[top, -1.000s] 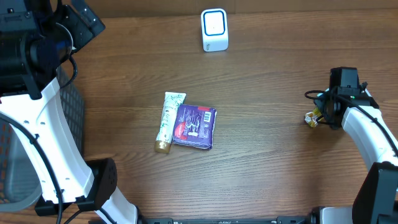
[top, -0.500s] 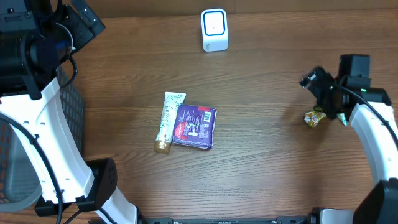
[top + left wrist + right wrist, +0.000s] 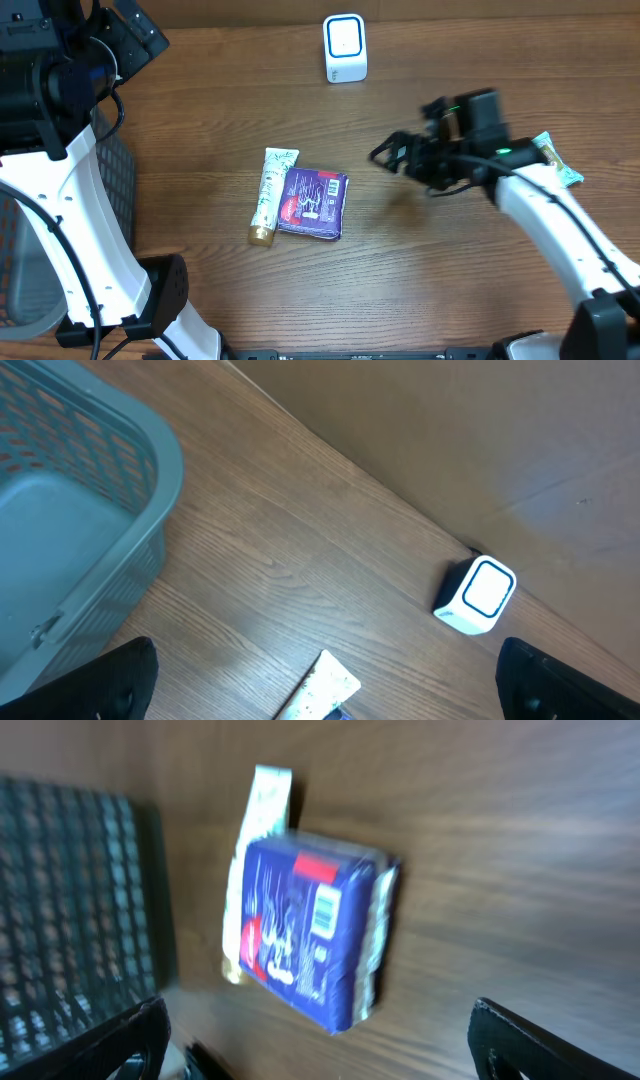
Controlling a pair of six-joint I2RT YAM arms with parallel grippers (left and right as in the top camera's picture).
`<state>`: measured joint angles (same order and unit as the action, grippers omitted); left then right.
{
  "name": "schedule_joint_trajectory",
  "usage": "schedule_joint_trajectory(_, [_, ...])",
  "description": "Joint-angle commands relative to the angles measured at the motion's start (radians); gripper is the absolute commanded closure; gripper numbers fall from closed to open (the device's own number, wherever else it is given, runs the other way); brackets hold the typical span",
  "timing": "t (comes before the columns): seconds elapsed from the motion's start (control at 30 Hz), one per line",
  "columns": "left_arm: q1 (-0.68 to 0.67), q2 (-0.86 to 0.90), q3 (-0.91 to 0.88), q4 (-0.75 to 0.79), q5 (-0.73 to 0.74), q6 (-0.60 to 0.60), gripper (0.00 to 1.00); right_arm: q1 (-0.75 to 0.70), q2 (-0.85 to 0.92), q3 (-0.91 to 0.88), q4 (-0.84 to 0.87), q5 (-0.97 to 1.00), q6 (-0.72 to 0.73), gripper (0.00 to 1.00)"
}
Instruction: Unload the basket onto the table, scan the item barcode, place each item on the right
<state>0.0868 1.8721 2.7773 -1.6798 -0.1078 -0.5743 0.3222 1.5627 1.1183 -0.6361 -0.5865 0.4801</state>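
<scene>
A purple packet (image 3: 313, 203) lies flat mid-table, partly over a pale tube (image 3: 270, 193) with a gold cap. The packet's white barcode label (image 3: 325, 910) faces up. The white scanner (image 3: 345, 48) stands at the far edge. My right gripper (image 3: 392, 155) hovers open just right of the packet, nothing between its fingers. In the right wrist view, which is blurred, the purple packet (image 3: 305, 925) and the tube (image 3: 262, 820) lie ahead of the right gripper (image 3: 320, 1035). My left gripper (image 3: 325, 665) stands open, high at the far left, looking down on the scanner (image 3: 477, 595) and the tube's end (image 3: 325, 682).
A grey mesh basket (image 3: 80, 510) sits at the table's left edge, and the same basket (image 3: 112, 190) shows in the overhead view beside the left arm. A teal wrapper (image 3: 555, 160) lies at the right, behind my right arm.
My right gripper has opened wide and swung from the table's right edge leftward to the purple packet. The small yellow item it was over stays behind, now out of sight.
</scene>
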Motion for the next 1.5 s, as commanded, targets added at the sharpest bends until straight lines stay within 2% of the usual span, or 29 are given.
schedule_joint_trajectory(0.0, [-0.001,-0.002,0.001,0.0,0.002,-0.009,0.01,0.102,0.047,0.013,0.035,0.084,0.107,0.05])
schedule_joint_trajectory(0.2, [-0.001,-0.002,0.001,0.0,0.002,-0.009,0.01,0.238,0.138,0.013,0.123,0.187,0.249,0.09])
schedule_joint_trajectory(0.4, [-0.001,-0.002,0.001,0.0,0.002,-0.009,0.0,0.263,0.223,0.013,0.118,0.22,0.325,0.09])
schedule_joint_trajectory(0.63, [-0.001,-0.002,0.001,0.0,0.002,-0.009,0.0,0.271,0.27,0.013,0.154,0.196,0.331,0.09])
schedule_joint_trajectory(0.97, [-0.001,-0.002,0.001,0.0,0.002,-0.009,0.01,0.32,0.276,0.001,0.165,0.194,0.332,0.19])
schedule_joint_trajectory(1.2, [-0.003,-0.002,0.001,0.0,0.001,-0.009,0.0,0.33,0.284,0.0,0.153,0.205,0.36,0.43])
schedule_joint_trajectory(1.33, [-0.003,-0.002,0.001,0.0,0.002,-0.009,0.0,0.292,0.283,0.001,0.124,0.218,0.343,0.48])
schedule_joint_trajectory(1.4, [-0.002,-0.002,0.001,0.0,0.002,-0.009,0.01,0.263,0.283,0.001,0.114,0.185,0.286,0.52])
schedule_joint_trajectory(1.47, [-0.002,-0.002,0.001,0.0,0.002,-0.009,0.0,0.235,0.283,0.001,0.114,0.129,0.216,0.84])
